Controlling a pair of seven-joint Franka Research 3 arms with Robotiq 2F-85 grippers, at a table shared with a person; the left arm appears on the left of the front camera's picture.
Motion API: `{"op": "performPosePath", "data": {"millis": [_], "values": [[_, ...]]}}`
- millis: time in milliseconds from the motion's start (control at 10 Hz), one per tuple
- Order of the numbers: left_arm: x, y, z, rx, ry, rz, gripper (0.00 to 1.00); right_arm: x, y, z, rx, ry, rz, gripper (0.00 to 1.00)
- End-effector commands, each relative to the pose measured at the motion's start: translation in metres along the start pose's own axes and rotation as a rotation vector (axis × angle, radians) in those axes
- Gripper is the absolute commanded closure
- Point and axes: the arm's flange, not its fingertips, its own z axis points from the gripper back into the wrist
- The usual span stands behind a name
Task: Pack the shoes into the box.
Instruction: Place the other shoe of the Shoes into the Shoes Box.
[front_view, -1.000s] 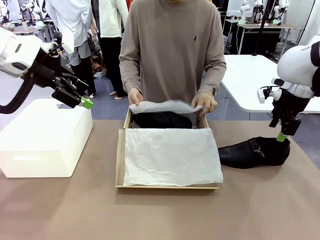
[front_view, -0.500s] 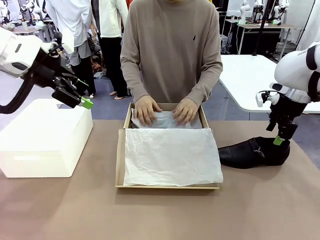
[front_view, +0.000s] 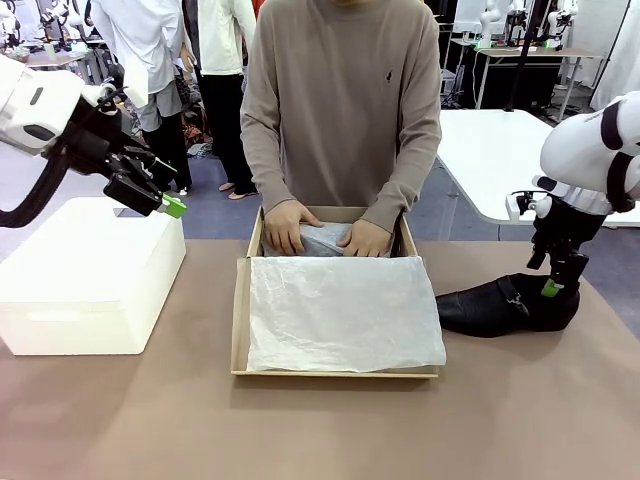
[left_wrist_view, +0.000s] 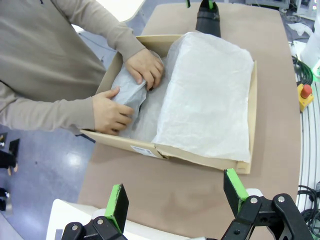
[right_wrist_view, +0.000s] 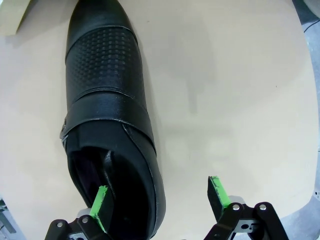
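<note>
One glossy black shoe (front_view: 500, 306) stands upright on the brown table, right of the box (front_view: 241, 322). My right gripper (front_view: 551, 288) stands open at the shoe's heel. In the right wrist view the shoe (right_wrist_view: 105, 85) runs up the picture, and my right gripper (right_wrist_view: 160, 200) straddles its heel rim, one green pad over the opening and the other outside. The cardboard box (left_wrist_view: 131, 145) is lined with white tissue paper (front_view: 345, 312). A person's hands (front_view: 290, 228) press crumpled tissue down in its far part, hiding what lies beneath. My left gripper (front_view: 166, 203) hangs open above the white box (front_view: 85, 280).
The large white box stands at the table's left, under my left arm. A white table (front_view: 500, 150) stands behind on the right, and people stand behind on the left. Bare brown tabletop (front_view: 320, 430) stretches in front of the cardboard box.
My right gripper has come down to the shoe's heel. The person has lowered the tissue over a black shoe in the far part of the box and now presses on it. My left arm has stayed still.
</note>
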Motion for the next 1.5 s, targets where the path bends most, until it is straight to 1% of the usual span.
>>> {"op": "performPosePath", "data": {"millis": [0, 500, 600, 1000, 1100, 1400], "values": [[-0.001, 0.002, 0.000, -0.011, -0.018, -0.013, 0.00, -0.003, -0.011, -0.005, -0.029, -0.034, 0.053, 0.00], [-0.001, 0.002, 0.000, -0.011, -0.018, -0.013, 0.00, -0.002, -0.019, -0.017, 0.005, -0.028, 0.060, 0.00], [-0.001, 0.002, 0.000, -0.011, -0.018, -0.013, 0.00, -0.002, -0.019, -0.017, 0.013, -0.029, 0.060, 0.12], [-0.001, 0.002, 0.000, -0.011, -0.018, -0.013, 0.00, -0.003, -0.018, -0.017, 0.030, -0.027, 0.051, 0.86], [-0.001, 0.002, 0.000, -0.011, -0.018, -0.013, 0.00, -0.003, -0.018, -0.016, 0.032, -0.026, 0.051, 1.00], [-0.001, 0.002, 0.000, -0.011, -0.018, -0.013, 0.00, -0.004, -0.017, -0.013, 0.056, -0.037, 0.063, 1.00]]}}
